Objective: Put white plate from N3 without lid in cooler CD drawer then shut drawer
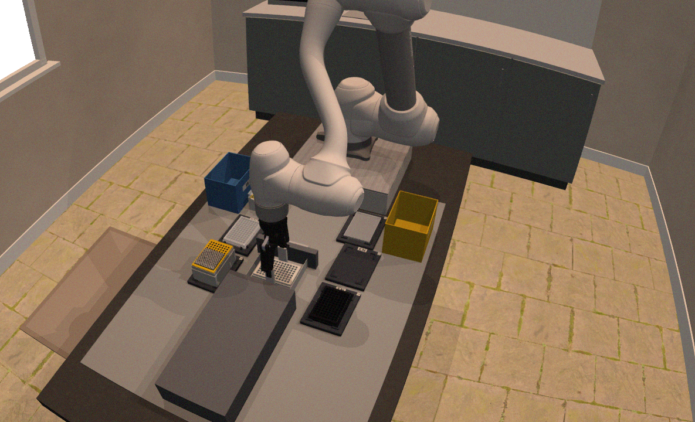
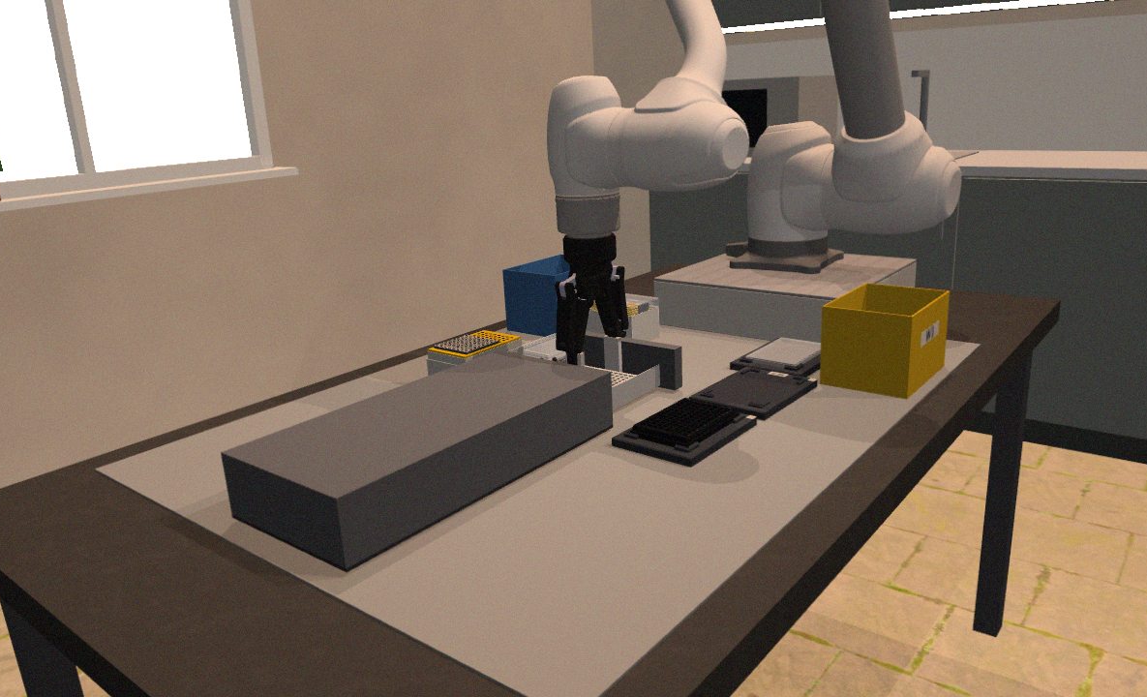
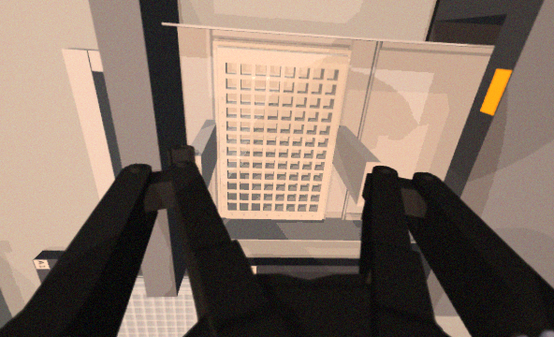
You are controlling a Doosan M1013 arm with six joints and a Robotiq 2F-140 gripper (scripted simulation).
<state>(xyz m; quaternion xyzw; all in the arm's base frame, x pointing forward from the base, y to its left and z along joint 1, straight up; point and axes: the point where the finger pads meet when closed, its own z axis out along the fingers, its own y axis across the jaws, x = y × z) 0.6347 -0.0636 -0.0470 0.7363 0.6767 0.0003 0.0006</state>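
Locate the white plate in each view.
Top: white plate left of center, in the open drawer under the tool.
Exterior: only a sliver of its grid behind the cooler.
Wrist: center, between the fingers.
Shared landmark: the tool, shut on the plate.

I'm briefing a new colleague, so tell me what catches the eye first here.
The big white arm bends over the bench, its black gripper shut on the white plate in the cooler's open drawer. An amber lamp glows beside the drawer. A yellow bin stands at one side of the bench, a blue bin at the other.
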